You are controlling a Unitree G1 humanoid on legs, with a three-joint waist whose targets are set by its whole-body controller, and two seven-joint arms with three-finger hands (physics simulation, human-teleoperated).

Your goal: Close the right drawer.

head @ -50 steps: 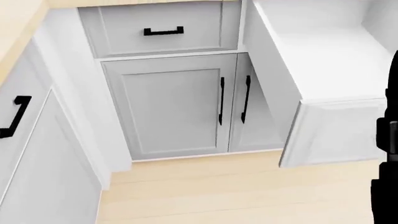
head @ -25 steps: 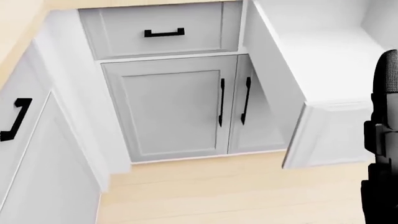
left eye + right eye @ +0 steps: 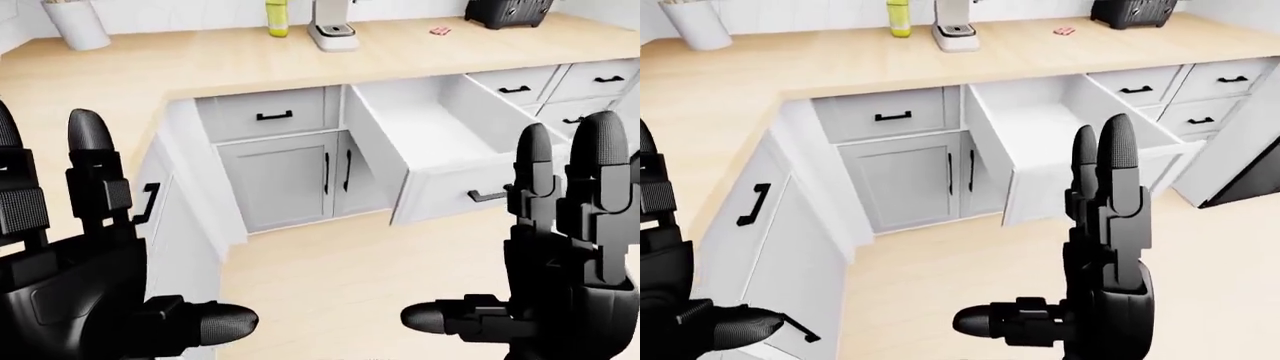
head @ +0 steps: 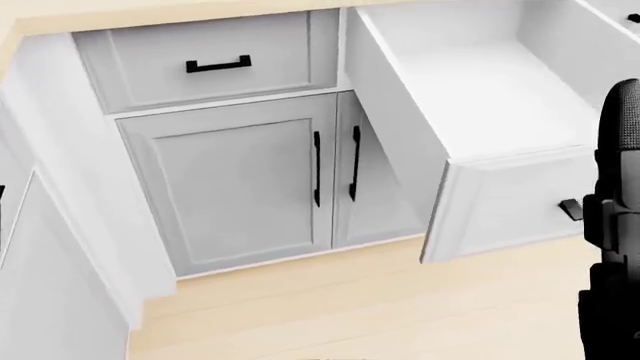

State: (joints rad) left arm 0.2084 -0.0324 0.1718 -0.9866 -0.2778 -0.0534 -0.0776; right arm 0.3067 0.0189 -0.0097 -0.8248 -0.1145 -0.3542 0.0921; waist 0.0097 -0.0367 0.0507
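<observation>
The right drawer (image 3: 430, 135) is white and empty, pulled far out from under the wooden counter. Its front panel (image 3: 455, 196) carries a black handle (image 3: 487, 196). In the left-eye view my right hand (image 3: 545, 225) is raised low and right, palm turned to the left, fingers spread open, covering the panel's right end. I cannot tell how far it stands from the panel. My left hand (image 3: 110, 225) is up at lower left, open and holding nothing. The head view shows the drawer (image 4: 480, 97) from above, with my right hand (image 4: 615, 225) as a black shape at the right edge.
A shut drawer (image 3: 265, 114) and two cabinet doors (image 3: 285, 180) sit left of the open drawer. More shut drawers (image 3: 590, 79) lie to its right. A coffee machine (image 3: 333, 26), bottle (image 3: 276, 16) and toaster (image 3: 508, 10) stand on the counter (image 3: 200, 67). Wooden floor (image 3: 330, 277) lies below.
The whole head view has shifted: the cabinets slid left in the picture, so the camera moved right. The drawer's handle now shows. My right hand has edged slightly inward at the right edge.
</observation>
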